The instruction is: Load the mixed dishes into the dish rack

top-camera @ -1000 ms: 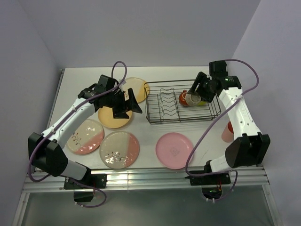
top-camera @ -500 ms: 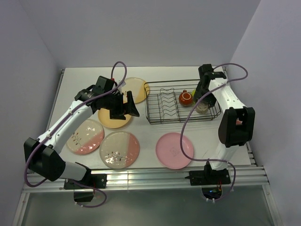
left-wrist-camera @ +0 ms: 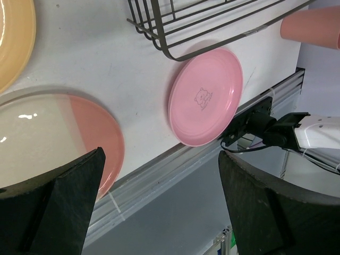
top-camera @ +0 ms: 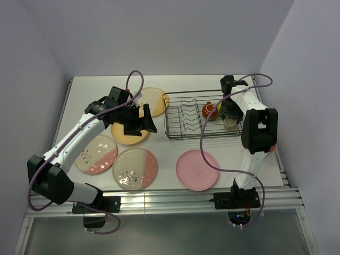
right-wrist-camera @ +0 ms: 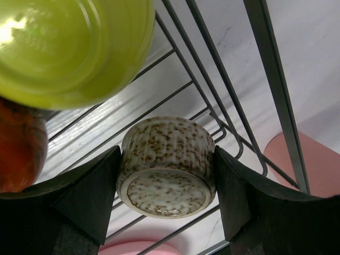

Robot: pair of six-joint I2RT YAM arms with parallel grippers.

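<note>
The dish rack [top-camera: 166,116] stands mid-table, with a dark red mug [top-camera: 209,110] and a lime-yellow bowl [right-wrist-camera: 69,48] inside it. My right gripper [top-camera: 229,121] reaches into the rack's right end, shut on a small speckled cup [right-wrist-camera: 166,164] held bottom-up just above the rack wires [right-wrist-camera: 276,90]. My left gripper [top-camera: 143,119] hangs open and empty over a yellow-orange plate [top-camera: 126,136]. On the table lie a pink plate [top-camera: 197,169], two cream-and-pink plates [top-camera: 95,154] [top-camera: 135,168] and a cream-and-yellow plate [top-camera: 155,97].
A salmon-pink tumbler [left-wrist-camera: 311,26] lies right of the rack, mostly hidden behind my right arm in the top view. The table's front edge has a metal rail [top-camera: 170,199]. Walls close in on both sides and at the back.
My right arm has folded back and carried the cup from over the rack's middle-right down to its right end. The left arm has barely shifted.
</note>
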